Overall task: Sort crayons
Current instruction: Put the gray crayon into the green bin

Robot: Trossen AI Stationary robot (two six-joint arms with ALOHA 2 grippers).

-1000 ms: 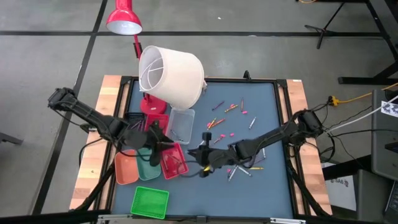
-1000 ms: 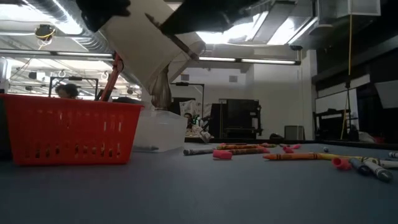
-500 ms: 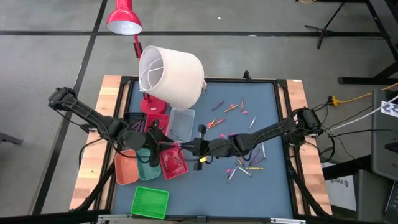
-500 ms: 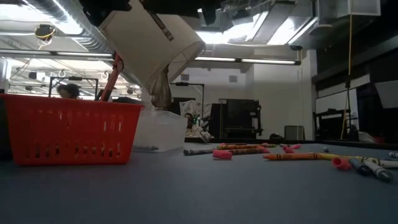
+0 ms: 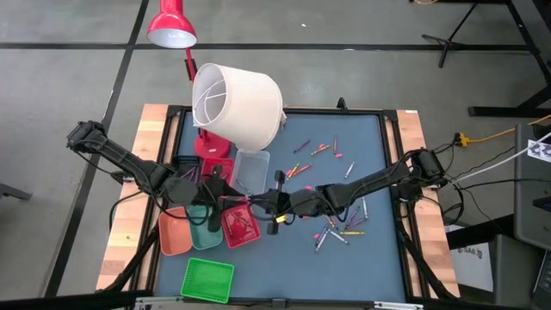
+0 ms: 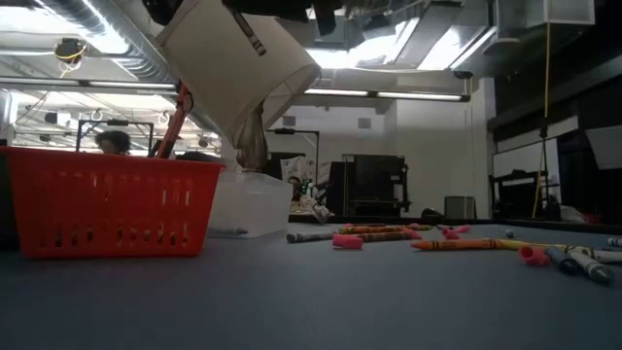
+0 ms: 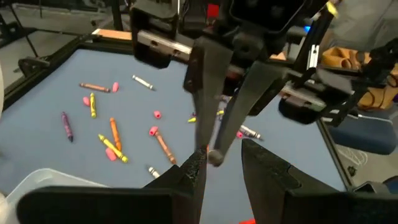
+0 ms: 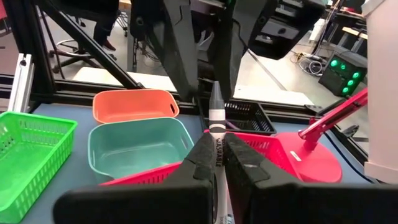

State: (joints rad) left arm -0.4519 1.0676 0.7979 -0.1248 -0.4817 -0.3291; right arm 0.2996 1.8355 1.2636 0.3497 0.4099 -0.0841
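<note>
My right gripper is shut on a grey crayon and hovers over the red basket's right edge. Facing it, my left gripper is open. Its two fingers stand on either side of the crayon's tip; I see no touch. Many loose crayons and pink stubs lie flat on the blue mat, right of the trays. My right gripper pinches the grey crayon's paper-wrapped body between its two fingers. It comes nearly level from the table's right. The crayon lies along the fingers, its pointed tip sticking out past them toward my left gripper, lifted clear of the table.
An orange tray, a teal tray, a clear tray and a green basket stand at the left and near side. A lamp with a tilted white shade looms over the far left. The black basket sits behind the trays.
My right gripper has carried the grey crayon toward the table's left and slightly up, from the mat's middle to the red basket's edge, tipping nearer to level. It now meets my left gripper and has held still since. The left gripper stays open.
</note>
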